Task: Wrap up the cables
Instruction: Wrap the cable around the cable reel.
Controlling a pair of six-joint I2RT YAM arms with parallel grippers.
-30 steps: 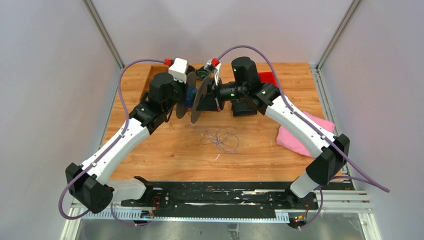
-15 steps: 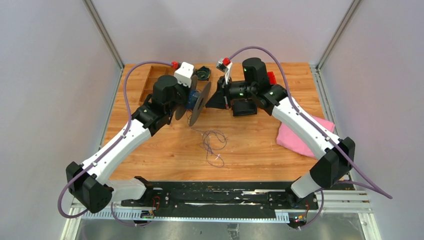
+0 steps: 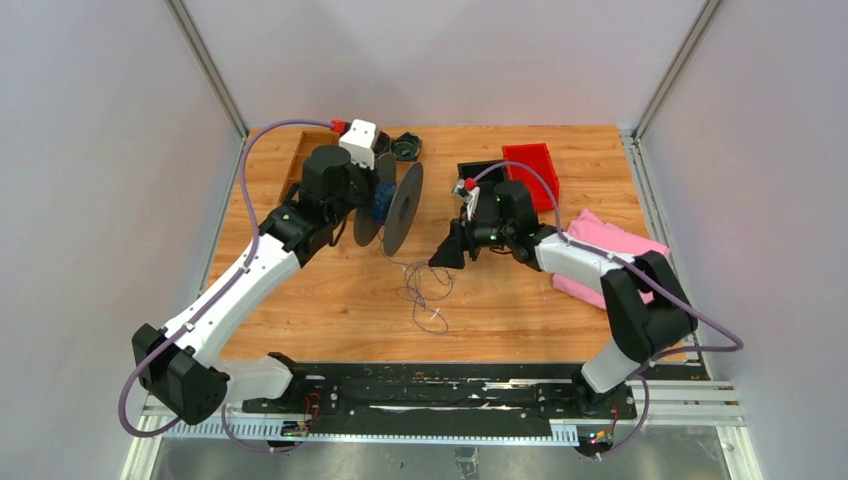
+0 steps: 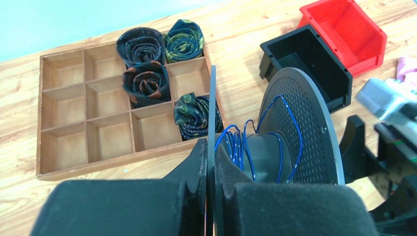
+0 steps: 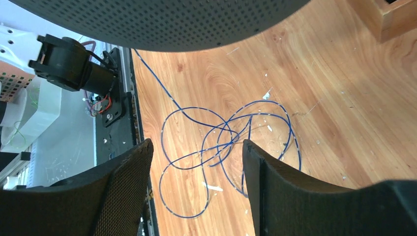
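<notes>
Blue wire (image 5: 231,132) lies looped on the table (image 3: 300,310), mid-frame below the spool (image 3: 402,205). Left gripper (image 4: 211,164) clamps the spool; right gripper (image 5: 196,162) jaws apart. Pulled carelessly, the tangled loops could knot.

Cables (image 5: 231,132): one hair-fine, flexible dark blue wire. A few turns are wound on the hub of the grey spool (image 4: 302,123). The rest hangs down and lies in loose, overlapping loops on the wooden table (image 3: 320,290).
</notes>
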